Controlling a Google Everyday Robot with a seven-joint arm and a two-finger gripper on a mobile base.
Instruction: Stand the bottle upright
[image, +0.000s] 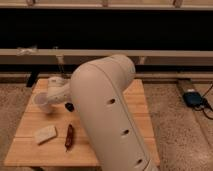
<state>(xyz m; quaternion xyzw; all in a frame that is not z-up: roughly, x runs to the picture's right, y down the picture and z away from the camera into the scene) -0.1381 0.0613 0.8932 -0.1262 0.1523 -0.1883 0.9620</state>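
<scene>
Over the left half of the pale wooden tabletop, reaching in from the near right: one bulky white robot arm, rising steeply from the bottom of the view, bent at a rounded elbow above the far edge, then angled down and left to a slimmer wrist. At its tip, one two-finger gripper, low above the left-centre of the tabletop, fingers spread apart, nothing gripped. Just left of it and partly covered, one white cup. Just right, beside the arm, one small black object. Near the front-left corner, well apart from the gripper: one small whitish rectangular block, lying flat. Long axis roughly parallel to the near edge, right end tipped slightly toward the far edge. Just right of the block, apart from it, one slim dark red object, lying with its long axis running near to far.
</scene>
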